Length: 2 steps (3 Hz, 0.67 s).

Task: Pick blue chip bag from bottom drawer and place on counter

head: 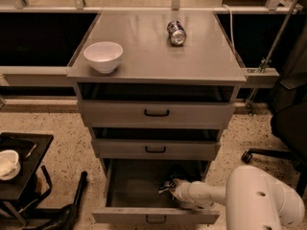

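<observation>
Grey worktop (153,61): white bowl (103,56) at 8 o'clock, can (176,32) at 1. Gripper (167,186) reaches inside the open bottom drawer (156,217), above speckled floor (72,143); its grip cannot be told.

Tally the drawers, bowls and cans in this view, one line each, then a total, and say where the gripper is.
Drawers: 3 (top drawer, middle drawer, bottom drawer, which is open)
Bowls: 2 (white bowl on the counter, small bowl on the black side table)
Cans: 1 (can lying on the counter)
Total: 6
The gripper is inside the bottom drawer.
</observation>
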Each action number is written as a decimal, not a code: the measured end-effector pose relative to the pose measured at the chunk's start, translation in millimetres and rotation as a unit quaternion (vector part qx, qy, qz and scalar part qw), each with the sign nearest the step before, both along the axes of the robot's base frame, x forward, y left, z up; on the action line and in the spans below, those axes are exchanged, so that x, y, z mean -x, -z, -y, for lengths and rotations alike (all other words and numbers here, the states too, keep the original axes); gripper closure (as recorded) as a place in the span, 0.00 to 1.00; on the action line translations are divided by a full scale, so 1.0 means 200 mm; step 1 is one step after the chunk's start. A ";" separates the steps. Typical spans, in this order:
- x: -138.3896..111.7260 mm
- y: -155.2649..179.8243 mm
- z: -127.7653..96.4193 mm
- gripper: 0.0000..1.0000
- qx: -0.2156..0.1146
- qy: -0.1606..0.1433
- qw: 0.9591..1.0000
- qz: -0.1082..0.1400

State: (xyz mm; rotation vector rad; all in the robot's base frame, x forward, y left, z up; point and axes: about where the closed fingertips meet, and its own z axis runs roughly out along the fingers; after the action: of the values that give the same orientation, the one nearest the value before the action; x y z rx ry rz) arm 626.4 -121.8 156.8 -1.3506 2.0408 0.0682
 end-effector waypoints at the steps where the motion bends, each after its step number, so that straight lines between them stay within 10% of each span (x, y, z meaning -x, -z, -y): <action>1: 0.08 -0.10 -0.06 1.00 -0.006 -0.029 0.999 0.012; 2: 0.17 -0.30 -0.14 1.00 -0.006 -0.068 0.997 0.040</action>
State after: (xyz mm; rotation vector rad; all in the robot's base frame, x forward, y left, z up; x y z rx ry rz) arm 592.6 -94.5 216.9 -1.4599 1.8772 0.0848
